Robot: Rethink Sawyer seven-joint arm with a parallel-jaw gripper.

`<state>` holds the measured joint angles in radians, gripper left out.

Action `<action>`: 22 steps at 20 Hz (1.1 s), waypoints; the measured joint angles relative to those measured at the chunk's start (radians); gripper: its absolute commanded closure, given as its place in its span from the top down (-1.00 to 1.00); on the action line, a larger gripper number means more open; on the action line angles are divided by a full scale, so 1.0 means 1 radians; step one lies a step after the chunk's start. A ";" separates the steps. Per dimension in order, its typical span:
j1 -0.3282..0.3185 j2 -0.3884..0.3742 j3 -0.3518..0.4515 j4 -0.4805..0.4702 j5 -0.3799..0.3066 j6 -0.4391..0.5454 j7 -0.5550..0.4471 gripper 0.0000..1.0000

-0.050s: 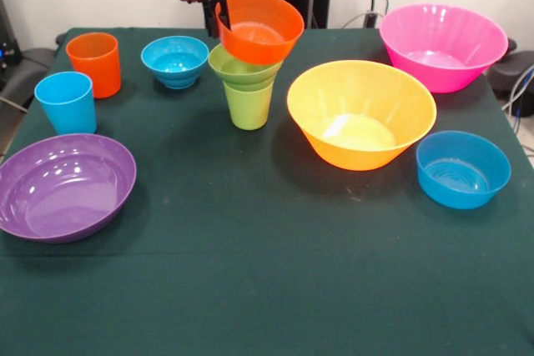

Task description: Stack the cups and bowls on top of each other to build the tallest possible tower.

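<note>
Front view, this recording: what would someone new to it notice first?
Probably the tilted orange bowl held at its rim by the gripper at the table's far middle, just above a small green bowl sitting in the lime green cup. Next, the big yellow-orange bowl right of centre, the pink bowl at the far right, and the purple bowl at the near left.

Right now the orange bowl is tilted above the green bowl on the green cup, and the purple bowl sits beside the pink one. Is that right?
Not quite. The front view shows the purple bowl beside the blue cup; the pink bowl is across the table. The rest holds.
</note>
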<state>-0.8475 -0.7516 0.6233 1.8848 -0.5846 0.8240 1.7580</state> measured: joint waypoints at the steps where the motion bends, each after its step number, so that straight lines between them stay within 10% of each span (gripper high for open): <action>1: 0.000 0.000 0.000 0.000 0.000 0.000 0.000 -1.00; 22: 0.028 0.061 -0.011 -0.036 -0.076 0.000 0.000 -1.00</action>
<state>-0.8197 -0.6911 0.6126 1.8487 -0.6603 0.8238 1.7580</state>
